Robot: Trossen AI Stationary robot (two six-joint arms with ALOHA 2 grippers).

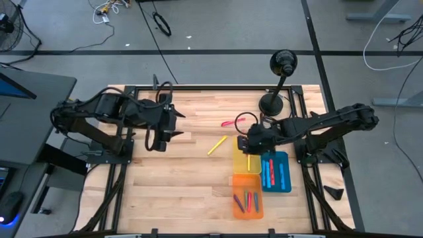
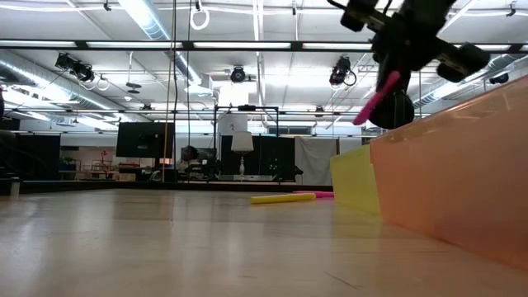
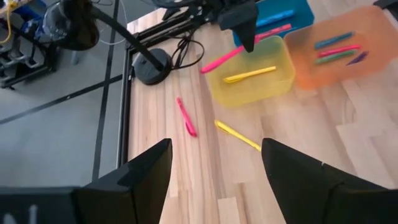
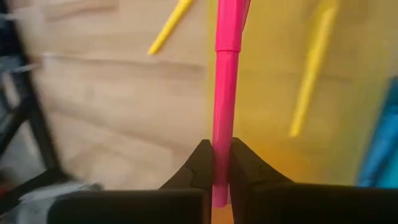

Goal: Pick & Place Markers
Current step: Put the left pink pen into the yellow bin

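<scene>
My right gripper (image 4: 221, 163) is shut on a pink marker (image 4: 225, 74), which is above the yellow tray's (image 1: 242, 166) far left rim; the low view shows the pink marker (image 2: 375, 99) well off the table. One yellow marker (image 3: 250, 74) lies inside the yellow tray (image 3: 273, 90). A yellow marker (image 1: 217, 145) and another pink marker (image 3: 186, 117) lie flat on the wood, left of and beyond the trays. My left gripper (image 3: 214, 180) hovers open over the table's left part, with nothing between its fingers. My right gripper pinches the pink marker near its middle (image 4: 221, 152) between its two fingers. The fingers slant downward, and the marker lies across them at their tips. The marker hangs tilted below the gripper (image 2: 396, 41), clear of table and trays.
An orange tray (image 1: 238, 205) with several markers sits at the near side, and a blue tray (image 1: 285, 180) with markers sits to the right of the yellow one. A black lamp stand (image 1: 272, 102) is at the far edge. Bare wood lies between the two arms.
</scene>
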